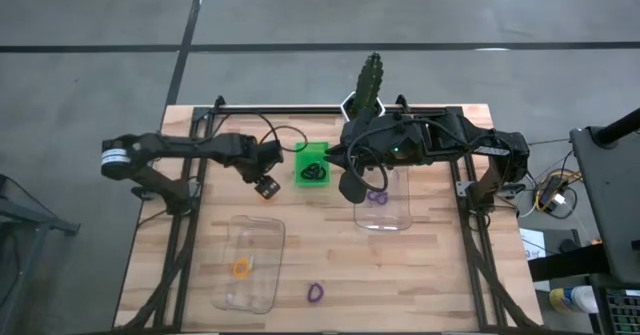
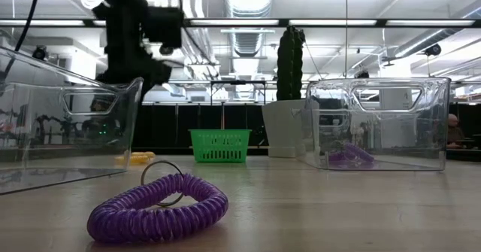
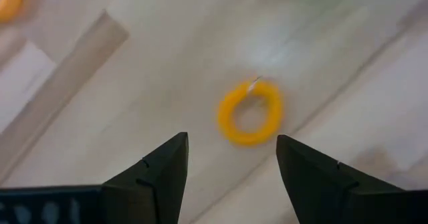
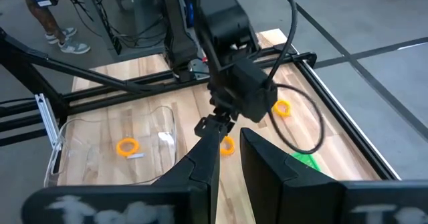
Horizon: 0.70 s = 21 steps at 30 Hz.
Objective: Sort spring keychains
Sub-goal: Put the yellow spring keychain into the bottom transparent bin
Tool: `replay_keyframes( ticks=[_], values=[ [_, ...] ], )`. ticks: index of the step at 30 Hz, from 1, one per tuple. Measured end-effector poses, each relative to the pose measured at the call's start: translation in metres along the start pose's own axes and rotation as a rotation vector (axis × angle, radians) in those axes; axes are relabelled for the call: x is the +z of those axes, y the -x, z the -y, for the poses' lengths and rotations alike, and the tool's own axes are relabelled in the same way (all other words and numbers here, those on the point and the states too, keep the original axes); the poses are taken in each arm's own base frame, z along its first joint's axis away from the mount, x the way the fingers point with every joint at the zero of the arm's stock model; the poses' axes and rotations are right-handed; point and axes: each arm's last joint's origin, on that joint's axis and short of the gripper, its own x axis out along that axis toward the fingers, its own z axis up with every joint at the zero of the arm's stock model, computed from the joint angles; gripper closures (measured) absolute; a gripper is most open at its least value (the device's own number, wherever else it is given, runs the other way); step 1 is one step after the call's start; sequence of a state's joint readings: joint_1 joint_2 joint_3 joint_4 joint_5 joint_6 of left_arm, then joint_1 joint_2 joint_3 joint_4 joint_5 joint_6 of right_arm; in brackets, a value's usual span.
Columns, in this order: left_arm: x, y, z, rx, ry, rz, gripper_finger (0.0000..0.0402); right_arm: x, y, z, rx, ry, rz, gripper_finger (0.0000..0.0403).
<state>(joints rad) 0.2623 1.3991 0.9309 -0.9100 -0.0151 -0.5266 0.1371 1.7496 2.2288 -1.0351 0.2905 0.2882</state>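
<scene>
An orange spring keychain (image 3: pixel 251 112) lies flat on the wood. My left gripper (image 3: pixel 231 140) hovers over it, open, pointing down, one finger to each side and touching nothing; in the high view this gripper (image 1: pixel 265 185) hides the ring. A second orange ring (image 4: pixel 281 107) lies on the table farther off. A third (image 1: pixel 241 267) rests in the near-left clear box. Black rings sit in the green tray (image 1: pixel 312 163). Two purple rings lie in the right clear box, another (image 2: pixel 158 207) near the table's near edge. My right gripper (image 4: pixel 229 136) hangs nearly shut beside the tray.
The left clear box (image 1: pixel 250 263) and right clear box (image 1: pixel 385 200) stand on the wooden table, with the green tray between the two grippers. A cactus in a white pot (image 1: pixel 368 90) stands at the far edge. Bare wood lies between the boxes.
</scene>
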Motion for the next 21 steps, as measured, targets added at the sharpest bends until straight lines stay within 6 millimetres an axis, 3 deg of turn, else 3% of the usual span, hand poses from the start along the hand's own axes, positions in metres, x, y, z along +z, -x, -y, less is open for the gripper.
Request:
replay_keyframes(
  ticks=[8, 21],
  values=[
    [-0.016, -0.035, -0.009, -0.002, 0.050, 0.005, 0.0182, 0.000, 0.000, 0.000, 0.000, 0.000, 0.001, 0.0349],
    [-0.022, -0.054, -0.014, 0.008, 0.106, 0.013, 0.0182, 0.000, -0.001, 0.000, 0.000, 0.000, 0.000, 0.0349]
  ],
)
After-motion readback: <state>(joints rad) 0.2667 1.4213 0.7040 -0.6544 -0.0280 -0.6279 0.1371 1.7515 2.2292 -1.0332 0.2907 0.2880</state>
